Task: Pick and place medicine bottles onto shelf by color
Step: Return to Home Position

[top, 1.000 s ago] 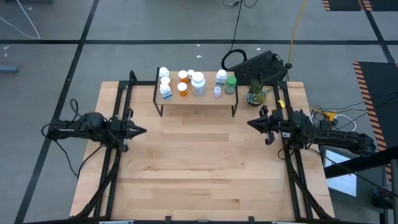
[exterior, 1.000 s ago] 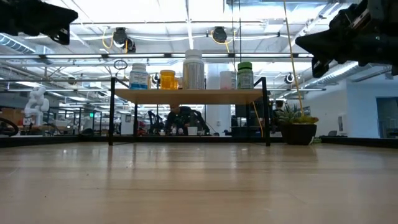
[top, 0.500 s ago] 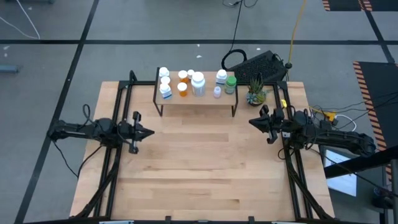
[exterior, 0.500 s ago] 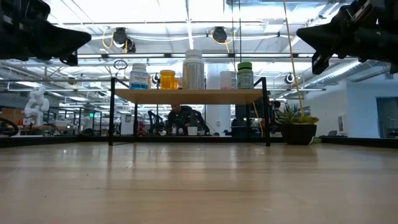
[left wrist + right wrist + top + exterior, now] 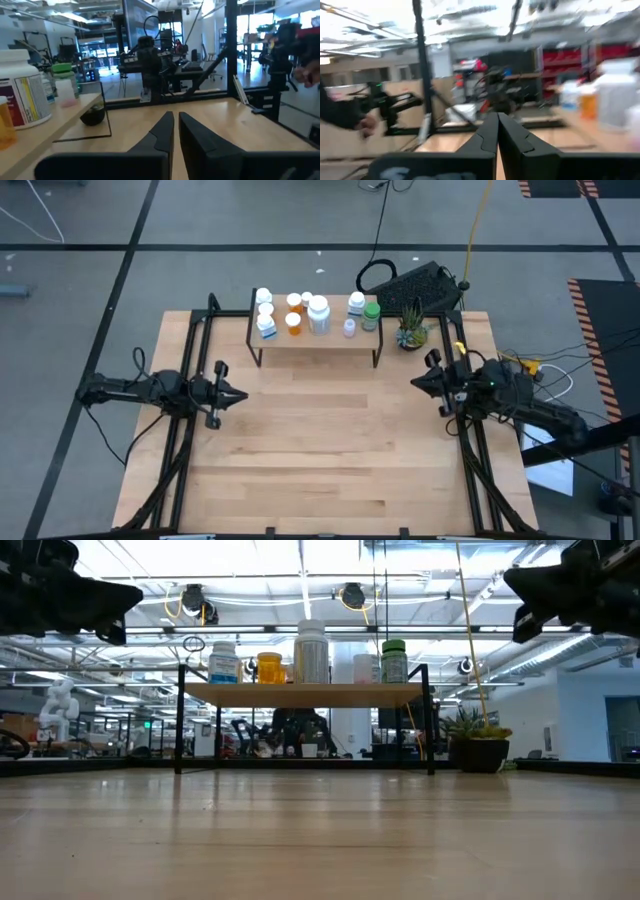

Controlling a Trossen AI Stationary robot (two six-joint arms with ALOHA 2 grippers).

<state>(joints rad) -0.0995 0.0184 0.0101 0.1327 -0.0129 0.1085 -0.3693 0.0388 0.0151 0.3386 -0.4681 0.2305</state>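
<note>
Several medicine bottles (image 5: 318, 314) stand upright in a row on the shelf (image 5: 315, 342), a light-wood board on black legs at the table's far edge. From the low view, blue-white, orange, tall white (image 5: 311, 652) and green-capped (image 5: 394, 660) bottles stand on the shelf (image 5: 305, 693). My left gripper (image 5: 243, 394) hovers shut over the table's left part, pointing right; the left wrist view has it (image 5: 174, 117) level with the big white bottle (image 5: 20, 92). My right gripper (image 5: 415, 383) hovers shut over the right part, pointing left, also (image 5: 497, 117). Neither holds anything.
A small potted plant (image 5: 410, 332) stands right of the shelf at the far edge. A black keyboard (image 5: 420, 284) lies beyond the table. The bare wooden tabletop (image 5: 320, 440) spreads between both arms. A person (image 5: 290, 730) sits in the room behind the shelf.
My left gripper moved a little toward the table's right and rolled about its axis, then stayed still. My right gripper drew back toward the table's right edge and slightly toward the near edge. The bottles and shelf kept their places.
</note>
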